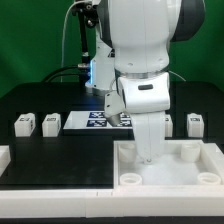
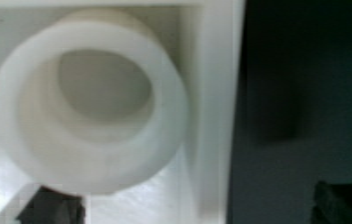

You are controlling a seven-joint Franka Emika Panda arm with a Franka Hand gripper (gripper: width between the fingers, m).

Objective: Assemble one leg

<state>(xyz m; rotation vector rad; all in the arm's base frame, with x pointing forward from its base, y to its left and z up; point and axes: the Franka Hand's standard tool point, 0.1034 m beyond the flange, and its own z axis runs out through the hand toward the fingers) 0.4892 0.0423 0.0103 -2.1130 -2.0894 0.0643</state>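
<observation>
The small white legs with marker faces stand in a row on the black table: two on the exterior view's left (image 1: pixel 24 124) (image 1: pixel 50 122), one on the right (image 1: pixel 196 123), and one partly behind the arm (image 1: pixel 166 121). My gripper (image 1: pixel 147 153) reaches down into the big white tray (image 1: pixel 170 170), near its back wall. In the wrist view a round corner socket (image 2: pixel 88 100) fills most of the picture, very close. My dark fingertips (image 2: pixel 45 206) show far apart, with only the tray wall and black table between them. The gripper (image 2: pixel 194 206) is open and holds nothing.
The marker board (image 1: pixel 92 120) lies behind the arm at the table's middle. The tray has more round sockets at its front left (image 1: pixel 129 178), back right (image 1: pixel 186 152) and front right (image 1: pixel 208 180). A low white ledge (image 1: pixel 4 155) sits at the left edge.
</observation>
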